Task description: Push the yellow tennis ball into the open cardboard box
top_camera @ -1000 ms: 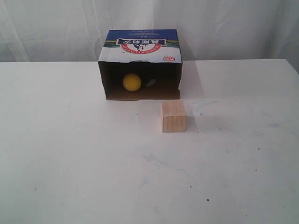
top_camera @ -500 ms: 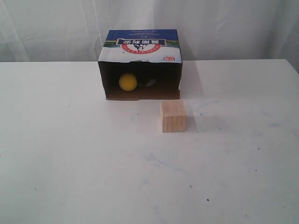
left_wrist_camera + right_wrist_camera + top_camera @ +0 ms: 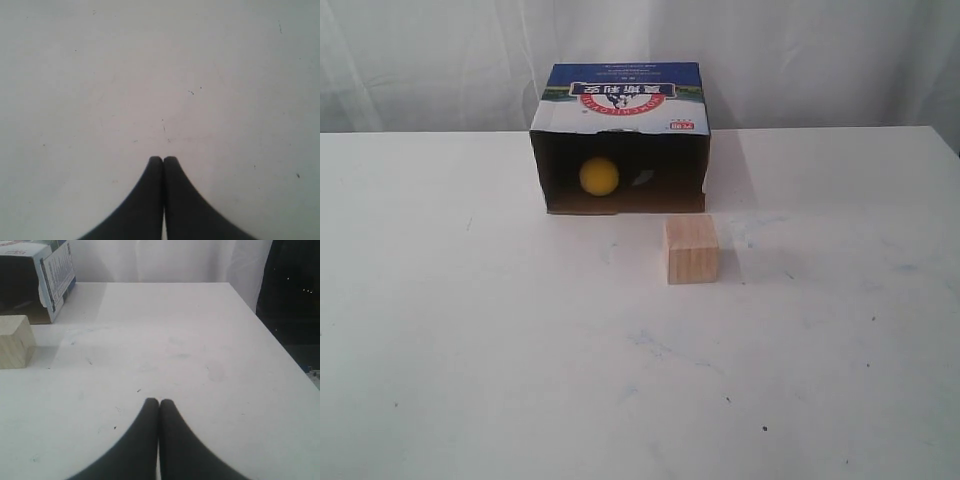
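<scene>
The yellow tennis ball (image 3: 599,176) lies inside the open cardboard box (image 3: 620,100), in the left part of its dark interior. The box stands at the back of the white table with its opening facing the camera and its blue printed top up; its side wall (image 3: 52,275) also shows in the right wrist view. Neither arm appears in the exterior view. My left gripper (image 3: 163,159) is shut over bare table, holding nothing. My right gripper (image 3: 159,401) is also shut and empty, well away from the box.
A pale wooden cube (image 3: 691,250) sits just in front of the box's right side, also seen as the cube (image 3: 15,341) in the right wrist view. The table's right edge (image 3: 280,345) drops off to a dark floor. A white curtain hangs behind.
The ball has rolled slightly inside the box, first left and deeper, then a little back to the right. Nothing else has moved but my right gripper, slightly.
</scene>
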Robot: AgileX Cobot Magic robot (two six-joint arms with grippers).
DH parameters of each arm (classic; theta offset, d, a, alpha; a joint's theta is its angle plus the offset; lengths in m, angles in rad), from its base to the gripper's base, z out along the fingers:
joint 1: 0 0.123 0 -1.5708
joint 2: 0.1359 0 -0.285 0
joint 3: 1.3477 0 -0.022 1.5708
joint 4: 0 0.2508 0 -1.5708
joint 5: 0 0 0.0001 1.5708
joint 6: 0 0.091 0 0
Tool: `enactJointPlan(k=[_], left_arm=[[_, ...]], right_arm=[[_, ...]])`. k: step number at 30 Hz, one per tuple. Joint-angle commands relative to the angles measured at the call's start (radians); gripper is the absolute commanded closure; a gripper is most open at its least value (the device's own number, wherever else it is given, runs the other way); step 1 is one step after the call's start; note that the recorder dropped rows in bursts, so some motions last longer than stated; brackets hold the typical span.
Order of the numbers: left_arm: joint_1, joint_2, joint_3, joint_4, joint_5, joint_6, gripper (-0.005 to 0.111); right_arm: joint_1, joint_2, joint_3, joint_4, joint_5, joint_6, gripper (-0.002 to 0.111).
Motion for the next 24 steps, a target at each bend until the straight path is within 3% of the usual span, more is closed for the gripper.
enactJointPlan(k=[1, 11, 17, 24], left_arm=[[0.005, -0.005, 0.001, -0.004, 0.03, -0.001, 0.107], [-0.001, -0.005, 0.001, -0.004, 0.03, -0.001, 0.107], [-0.125, -0.005, 0.001, -0.004, 0.03, -0.001, 0.107], [-0.178, -0.005, 0.001, -0.004, 0.03, -0.001, 0.107]], right_arm=[[0.017, -0.002, 0.001, -0.011, 0.0, 0.004, 0.108], [0.017, -0.002, 0.001, -0.011, 0.0, 0.004, 0.108], [0.017, -0.002, 0.001, -0.011, 0.0, 0.004, 0.108], [0.017, -0.002, 0.001, -0.005, 0.0, 0.004, 0.108]])
